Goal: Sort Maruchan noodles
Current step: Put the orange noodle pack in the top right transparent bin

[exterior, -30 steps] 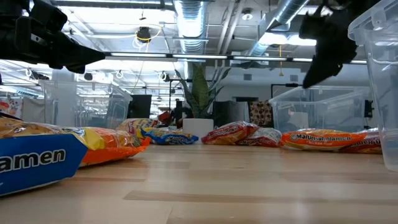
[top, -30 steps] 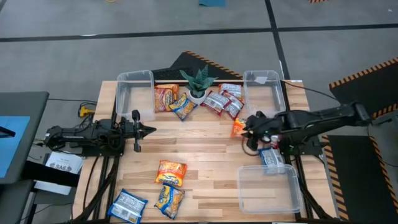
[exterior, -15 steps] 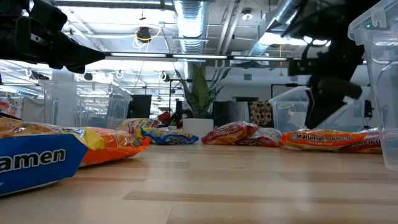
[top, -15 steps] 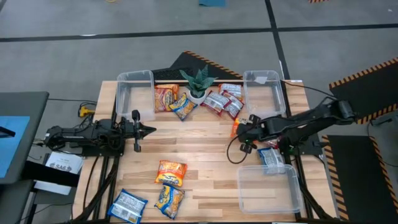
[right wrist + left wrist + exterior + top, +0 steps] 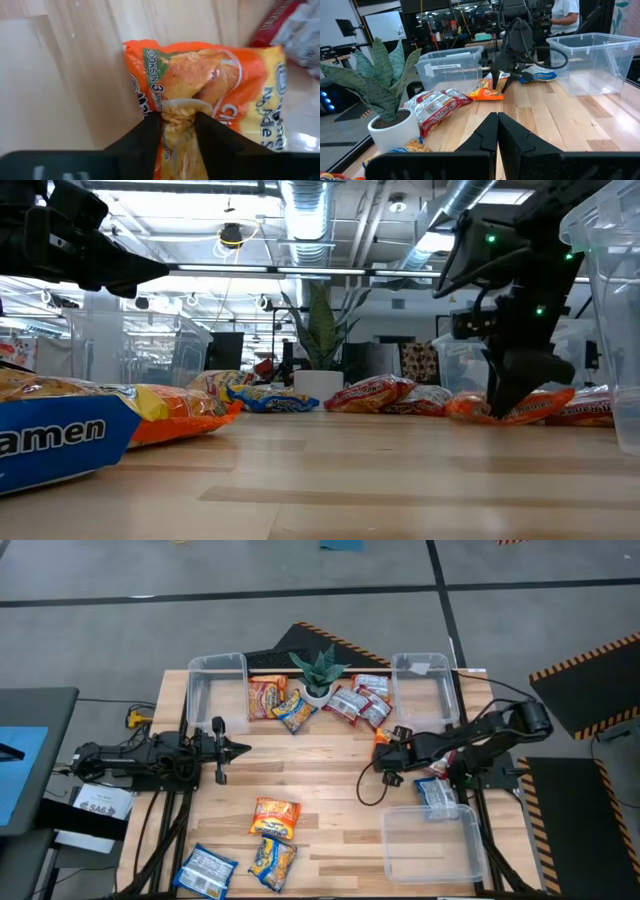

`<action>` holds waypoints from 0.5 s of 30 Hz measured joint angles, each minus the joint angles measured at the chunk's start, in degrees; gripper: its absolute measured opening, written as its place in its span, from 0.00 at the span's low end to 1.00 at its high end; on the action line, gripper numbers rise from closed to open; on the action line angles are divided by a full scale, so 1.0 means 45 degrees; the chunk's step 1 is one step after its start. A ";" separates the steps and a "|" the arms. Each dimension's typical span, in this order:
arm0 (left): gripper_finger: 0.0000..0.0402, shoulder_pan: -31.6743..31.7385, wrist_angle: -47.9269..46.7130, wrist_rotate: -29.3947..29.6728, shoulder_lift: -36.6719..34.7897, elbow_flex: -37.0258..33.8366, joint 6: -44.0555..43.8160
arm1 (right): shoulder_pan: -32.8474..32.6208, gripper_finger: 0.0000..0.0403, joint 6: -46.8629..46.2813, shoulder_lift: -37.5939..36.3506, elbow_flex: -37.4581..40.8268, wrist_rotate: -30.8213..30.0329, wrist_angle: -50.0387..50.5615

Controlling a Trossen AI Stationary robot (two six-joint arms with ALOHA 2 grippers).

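Right gripper (image 5: 177,127) jaws closing on the body of an orange noodle packet (image 5: 210,95), down at the table (image 5: 320,765).

Red-and-white packets (image 5: 360,700) lie just beyond the jaws; bare wood opens toward the table's middle. The left gripper (image 5: 243,748), fingers together, waits well apart across that open stretch.

Overhead looks down; low level; wrists forward; all share table (image 5: 330,765).

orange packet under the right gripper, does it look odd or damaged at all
Slightly odd, not visibly damaged. The right gripper pinches the orange packet by its body, bunching the wrapper between its fingers; in the low view that part is pressed down at the table. No tear or spill shows.
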State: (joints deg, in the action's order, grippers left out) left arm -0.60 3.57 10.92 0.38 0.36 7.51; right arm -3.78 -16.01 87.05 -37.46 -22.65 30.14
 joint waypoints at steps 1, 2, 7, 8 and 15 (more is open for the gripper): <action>0.00 0.0000 -0.0002 0.0000 -0.0005 0.0001 0.0000 | -0.0048 0.30 0.0001 0.0079 0.0006 0.0028 -0.0104; 0.00 0.0000 -0.0005 0.0005 -0.0005 -0.0001 0.0000 | -0.0122 0.24 -0.0002 0.0133 0.0002 0.0044 -0.0126; 0.00 0.0000 0.0000 0.0000 -0.0004 -0.0001 0.0000 | -0.0505 0.05 -0.0207 -0.0104 0.0024 0.0289 -0.0168; 0.00 0.0005 0.0000 0.0000 0.0000 0.0004 0.0005 | -0.0600 0.05 -0.0319 -0.0199 -0.0032 0.0427 -0.0045; 0.00 0.0002 -0.0002 0.0000 -0.0003 0.0001 0.0003 | -0.1611 0.05 -0.0058 -0.1484 -0.1438 0.0639 0.0010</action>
State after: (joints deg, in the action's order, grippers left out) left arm -0.59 3.56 10.92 0.37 0.37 7.52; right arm -11.03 -16.27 80.37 -43.93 -19.77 30.19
